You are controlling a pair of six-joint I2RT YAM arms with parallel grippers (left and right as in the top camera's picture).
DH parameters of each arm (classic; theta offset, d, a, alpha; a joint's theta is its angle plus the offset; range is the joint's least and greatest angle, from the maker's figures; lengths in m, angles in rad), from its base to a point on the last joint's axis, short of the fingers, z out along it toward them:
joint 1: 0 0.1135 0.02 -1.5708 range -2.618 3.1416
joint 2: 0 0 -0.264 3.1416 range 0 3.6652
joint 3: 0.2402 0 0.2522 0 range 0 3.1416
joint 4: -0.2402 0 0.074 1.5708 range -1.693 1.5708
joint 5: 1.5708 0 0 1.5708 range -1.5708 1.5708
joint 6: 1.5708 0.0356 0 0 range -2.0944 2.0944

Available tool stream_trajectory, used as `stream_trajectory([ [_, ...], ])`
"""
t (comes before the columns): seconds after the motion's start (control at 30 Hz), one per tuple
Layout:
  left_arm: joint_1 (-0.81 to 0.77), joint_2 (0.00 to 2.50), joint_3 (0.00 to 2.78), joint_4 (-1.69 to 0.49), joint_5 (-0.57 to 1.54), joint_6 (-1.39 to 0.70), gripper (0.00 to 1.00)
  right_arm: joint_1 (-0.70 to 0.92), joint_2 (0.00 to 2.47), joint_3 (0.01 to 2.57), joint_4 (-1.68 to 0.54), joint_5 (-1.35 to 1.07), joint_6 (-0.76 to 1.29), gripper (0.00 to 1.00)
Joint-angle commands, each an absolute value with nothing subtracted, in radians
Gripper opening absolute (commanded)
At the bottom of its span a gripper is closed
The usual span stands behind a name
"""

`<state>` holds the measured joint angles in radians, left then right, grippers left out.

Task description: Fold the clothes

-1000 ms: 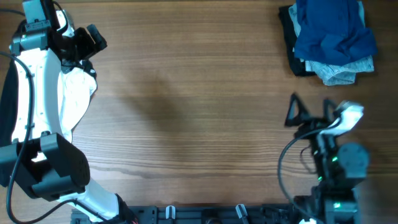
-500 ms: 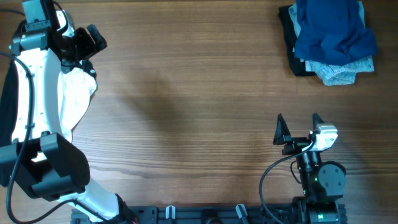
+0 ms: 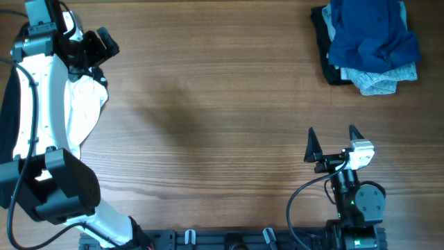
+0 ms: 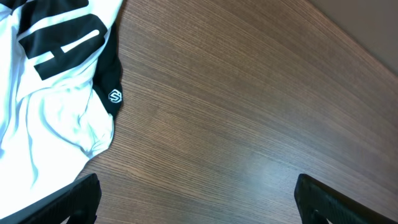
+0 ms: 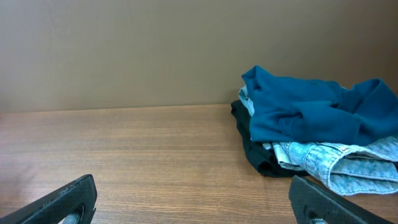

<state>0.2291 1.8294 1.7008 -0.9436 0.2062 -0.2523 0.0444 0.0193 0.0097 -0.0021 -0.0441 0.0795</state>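
A pile of clothes lies at the far right of the table: a deep-blue shirt [image 3: 371,31] on top, pale denim jeans [image 3: 378,80] under it, and a black garment [image 3: 325,42] at the pile's left edge. The right wrist view shows the blue shirt [image 5: 311,112], the jeans [image 5: 339,162] and the black garment [image 5: 255,149] ahead of the fingers. A white top with black stripes [image 3: 87,104] lies at the left edge, partly under the left arm; it also shows in the left wrist view [image 4: 53,93]. My left gripper [image 4: 199,199] is open and empty beside it. My right gripper [image 3: 331,142] is open and empty near the front right.
The wooden table [image 3: 208,104] spans the view. The left arm's white body and black base [image 3: 48,187] cover the front left. The right arm's base [image 3: 357,205] sits at the front edge. A plain wall stands behind the pile in the right wrist view.
My right gripper has drawn back toward the front and left and turned to face the pile, then settled. The left arm and the clothes have not moved.
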Motion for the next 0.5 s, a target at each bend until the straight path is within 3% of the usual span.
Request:
stream_trajectory([
  [0.0, 0.224, 1.835, 1.702, -0.944, 0.208, -0.24, 1.0, 0.049, 0.009, 0.005, 0.003, -0.049, 0.063, 1.0],
  [0.47, 0.233, 1.825, 1.702, -0.952, 0.208, -0.24, 1.0, 0.049, 0.009, 0.005, 0.003, -0.049, 0.063, 1.0],
])
